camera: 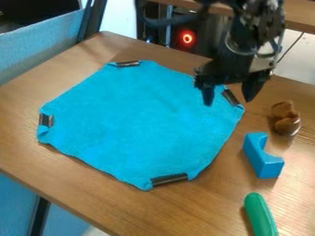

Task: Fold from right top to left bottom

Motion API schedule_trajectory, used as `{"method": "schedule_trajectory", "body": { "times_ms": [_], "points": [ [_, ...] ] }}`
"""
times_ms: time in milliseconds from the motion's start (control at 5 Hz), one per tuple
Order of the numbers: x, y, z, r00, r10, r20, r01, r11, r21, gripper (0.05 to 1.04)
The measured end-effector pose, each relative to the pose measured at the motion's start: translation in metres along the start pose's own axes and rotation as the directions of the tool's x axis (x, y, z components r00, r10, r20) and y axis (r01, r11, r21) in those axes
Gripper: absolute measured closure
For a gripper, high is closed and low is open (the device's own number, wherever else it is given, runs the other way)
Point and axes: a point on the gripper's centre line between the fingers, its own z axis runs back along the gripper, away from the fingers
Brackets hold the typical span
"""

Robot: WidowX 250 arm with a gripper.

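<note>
While the blue cloth (141, 120) is laid out flat, left of centre on the desk (215, 203), the fingers (208, 94) are held spread at its upper-right black clip (230, 97); grasping seems in hand, with careful lowering and pinching needed before folding towards lower left

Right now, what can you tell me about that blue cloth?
The cloth is bright blue and looks soft, like towelling. It lies spread out, unfolded, on the wooden table, edges slightly wavy. Each of its four corners carries a dark strip, one of them right by the black gripper.
</note>
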Motion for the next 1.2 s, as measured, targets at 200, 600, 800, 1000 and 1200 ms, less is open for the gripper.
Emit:
{"method": "schedule_trajectory", "body": {
  "times_ms": [200, 600, 800, 1000, 1200],
  "points": [
    [0.002, -0.011, -0.027, 0.999, 0.04, 0.004, -0.04, 0.999, 0.021, 0.084],
    [0.025, -0.023, -0.05, 0.995, 0.061, 0.078, -0.063, 0.998, 0.027, 0.084],
    [0.033, -0.027, -0.062, 0.993, 0.071, 0.097, -0.075, 0.996, 0.042, 0.084],
    [0.04, -0.03, -0.07, 0.99, 0.081, 0.112, -0.088, 0.995, 0.055, 0.084],
    [0.044, -0.023, -0.085, 0.988, 0.098, 0.117, -0.108, 0.991, 0.081, 0.084]
  ]
}}
